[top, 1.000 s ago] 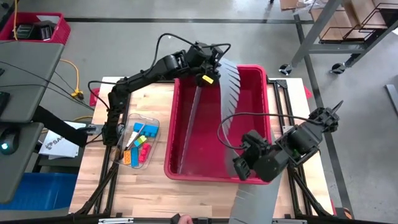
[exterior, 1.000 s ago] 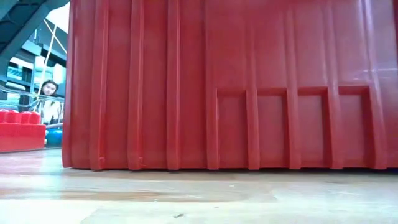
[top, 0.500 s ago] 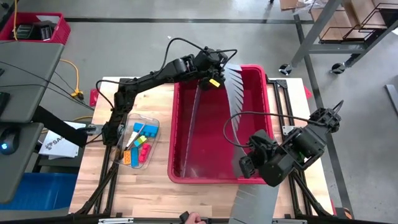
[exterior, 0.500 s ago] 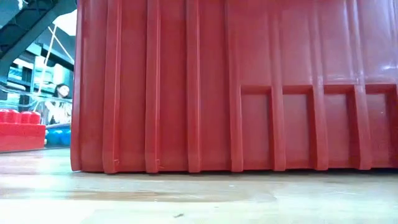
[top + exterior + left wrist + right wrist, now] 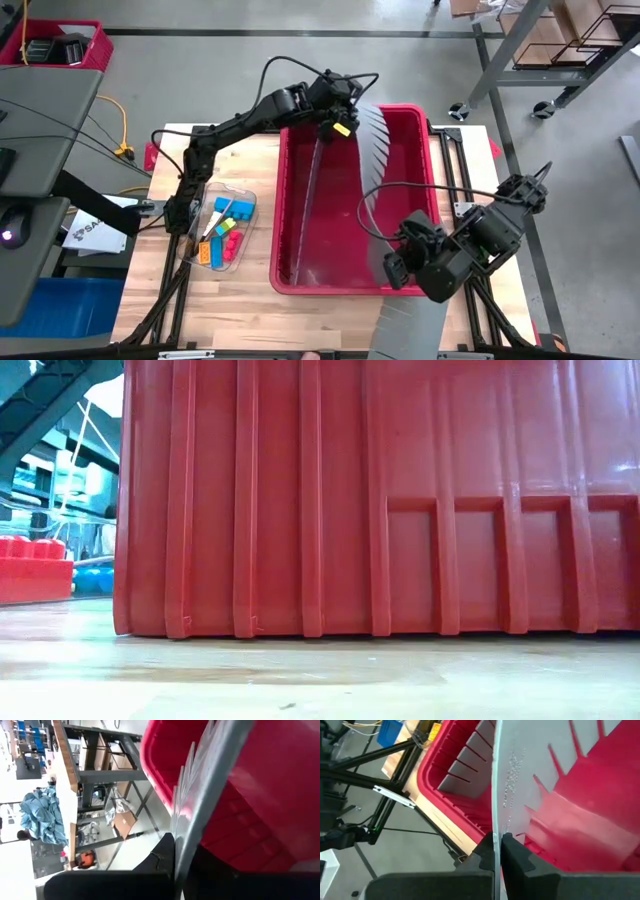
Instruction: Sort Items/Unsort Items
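Items, coloured blocks and a dark stick, lie in a clear tray at the table's nine o'clock side. Both claws are clamped on a grey slotted divider over the red bin: left gripper at twelve o'clock, right gripper at five o'clock.

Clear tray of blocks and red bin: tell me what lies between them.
In the high view, only bare wooden tabletop separates the clear tray of blocks from the red bin.
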`<act>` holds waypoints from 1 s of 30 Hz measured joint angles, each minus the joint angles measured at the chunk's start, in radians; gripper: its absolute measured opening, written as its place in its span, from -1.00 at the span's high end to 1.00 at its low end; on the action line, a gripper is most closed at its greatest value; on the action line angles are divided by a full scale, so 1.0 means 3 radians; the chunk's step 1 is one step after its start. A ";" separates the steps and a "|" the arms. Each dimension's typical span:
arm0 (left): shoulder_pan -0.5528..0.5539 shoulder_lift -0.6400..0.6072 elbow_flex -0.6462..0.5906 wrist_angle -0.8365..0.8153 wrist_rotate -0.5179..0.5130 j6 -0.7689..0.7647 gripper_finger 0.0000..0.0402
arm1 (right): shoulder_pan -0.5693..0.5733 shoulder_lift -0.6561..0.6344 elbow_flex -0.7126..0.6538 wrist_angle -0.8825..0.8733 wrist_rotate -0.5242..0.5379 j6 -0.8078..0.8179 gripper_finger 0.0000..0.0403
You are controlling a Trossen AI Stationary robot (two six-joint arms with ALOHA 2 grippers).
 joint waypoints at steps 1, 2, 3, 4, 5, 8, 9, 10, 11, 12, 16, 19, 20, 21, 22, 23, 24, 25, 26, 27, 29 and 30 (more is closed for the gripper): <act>-0.0001 -0.0034 -0.0028 0.0022 0.0054 -0.0049 1.00 | 0.0000 0.0001 0.0000 -0.0001 0.0025 -0.0034 1.00; -0.0001 -0.0054 -0.0029 -0.0038 0.0093 -0.0116 1.00 | 0.0000 0.0001 0.0000 0.0002 0.0039 -0.0064 1.00; -0.0001 -0.0067 -0.0028 -0.0127 0.0124 -0.0175 1.00 | 0.0000 0.0001 0.0000 -0.0008 0.0038 -0.0074 1.00; -0.0001 -0.0073 -0.0020 -0.0247 0.0144 -0.0233 1.00 | 0.0000 0.0001 0.0001 -0.0013 0.0039 -0.0076 1.00; -0.0001 -0.0076 -0.0017 -0.0383 0.0142 -0.0271 1.00 | 0.0000 0.0000 0.0003 -0.0014 0.0037 -0.0075 1.00; -0.0001 -0.0048 -0.0017 -0.0666 0.0135 -0.0305 1.00 | 0.0000 0.0000 0.0003 -0.0018 0.0035 -0.0061 1.00; -0.0001 -0.0025 -0.0017 -0.0687 0.0111 -0.0304 1.00 | 0.0000 0.0000 0.0004 -0.0021 0.0026 -0.0058 1.00; -0.0001 -0.0013 -0.0017 -0.0666 0.0049 -0.0304 1.00 | 0.0000 -0.0002 0.0004 -0.0022 0.0031 -0.0058 1.00; -0.0003 0.0002 -0.0019 -0.0612 -0.0048 -0.0303 0.99 | 0.0000 -0.0004 0.0004 -0.0017 0.0043 -0.0058 1.00; -0.0008 0.0020 -0.0019 -0.0535 -0.0132 -0.0304 0.98 | 0.0000 -0.0005 0.0004 -0.0011 0.0064 -0.0058 1.00; -0.0006 0.0037 -0.0019 -0.0310 -0.0035 -0.0300 0.92 | 0.0000 -0.0005 0.0004 -0.0001 0.0088 -0.0059 1.00; -0.0005 0.0044 -0.0019 -0.0256 0.0018 -0.0317 0.91 | 0.0000 -0.0005 0.0004 0.0003 0.0089 -0.0068 1.00; -0.0005 0.0064 -0.0018 -0.0249 0.0002 -0.0346 0.91 | 0.0000 -0.0005 0.0004 0.0002 0.0089 -0.0067 1.00; -0.0005 0.0084 -0.0015 -0.0217 -0.0015 -0.0389 0.91 | 0.0000 -0.0005 0.0004 -0.0001 0.0084 -0.0065 1.00; -0.0005 0.0093 -0.0015 -0.0216 -0.0024 -0.0458 0.90 | 0.0000 -0.0005 0.0004 -0.0003 0.0079 -0.0059 1.00; -0.0006 0.0106 -0.0017 -0.0229 -0.0030 -0.0540 0.90 | 0.0000 -0.0005 0.0004 -0.0004 0.0079 -0.0052 1.00; -0.0006 0.0110 -0.0017 -0.0229 -0.0019 -0.0644 0.90 | 0.0000 -0.0005 0.0004 -0.0005 0.0078 -0.0045 1.00; -0.0006 0.0110 -0.0017 -0.0219 -0.0005 -0.0746 0.90 | 0.0000 -0.0005 0.0004 0.0004 0.0085 -0.0045 1.00; -0.0006 0.0110 -0.0017 -0.0202 0.0026 -0.0853 0.89 | 0.0000 -0.0005 0.0004 0.0010 0.0088 -0.0047 1.00; -0.0006 0.0099 -0.0017 -0.0194 0.0066 -0.0954 0.88 | 0.0000 -0.0005 0.0004 0.0009 0.0088 -0.0060 1.00; -0.0006 0.0094 -0.0017 -0.0192 0.0075 -0.1144 0.84 | 0.0000 -0.0005 0.0004 0.0020 0.0087 -0.0059 1.00; -0.0006 0.0094 -0.0017 -0.0189 0.0084 -0.1248 0.81 | 0.0000 -0.0005 0.0004 0.0021 0.0087 -0.0059 1.00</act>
